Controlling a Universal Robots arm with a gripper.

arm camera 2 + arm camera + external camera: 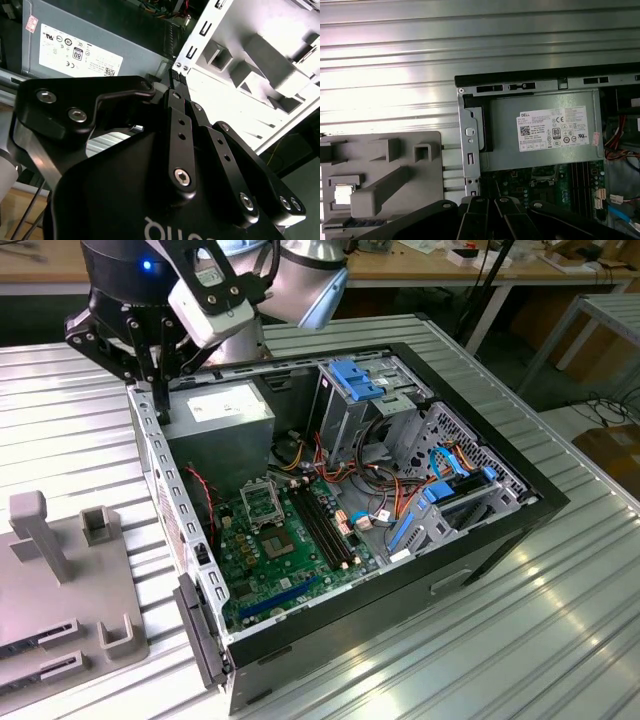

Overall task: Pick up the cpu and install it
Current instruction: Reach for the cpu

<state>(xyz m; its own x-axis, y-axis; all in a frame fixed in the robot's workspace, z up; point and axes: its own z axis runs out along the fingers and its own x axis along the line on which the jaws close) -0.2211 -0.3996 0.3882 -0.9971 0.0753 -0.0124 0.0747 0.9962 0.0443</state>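
A ribbed metal table [560,640] carries an open computer case [330,645] lying on its side. On the exterior view's left, beside the case, a grey fixture [60,600] with upright posts lies on the table. Inside the case, a grey power supply [225,405] sits against the far wall, with the green board [270,560] below it and the socket [262,502] near the board's upper part.

The end effector [160,405] hangs over the case's edge just beside the power supply, pointing down. In both wrist views its black fingers [172,107] are pressed together with nothing between them, and they touch nothing.

In the first wrist view, the cpu [342,194] lies flat in a square pocket of the fixture, well apart from the end effector.
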